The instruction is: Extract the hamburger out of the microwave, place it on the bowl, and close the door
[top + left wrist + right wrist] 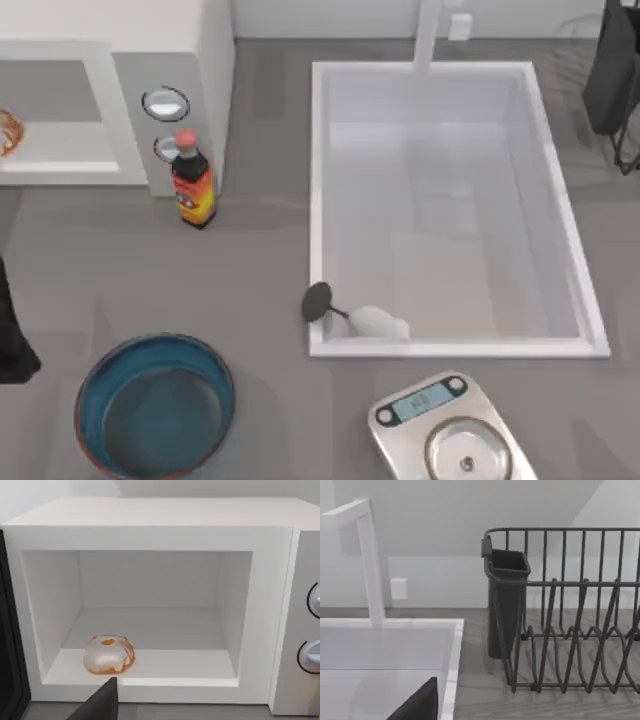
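While facing the open microwave (150,600) and hamburger (108,654), left pincer (97,705), spread unclear.

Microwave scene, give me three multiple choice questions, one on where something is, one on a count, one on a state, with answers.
1. Where is the hamburger?
A. In the bowl
B. Inside the microwave
C. In the sink

2. How many round dials show on the microwave front panel?
A. One
B. Two
C. Four

3. What state is the microwave door in?
A. Open
B. Shut
C. Lying on the table

Answers:
1. B, the left wrist view shows it on the cavity floor, while the bowl holds nothing.
2. B, the top view shows two silver-ringed dials behind the sauce bottle.
3. A, the cavity is exposed and the door stands swung aside.
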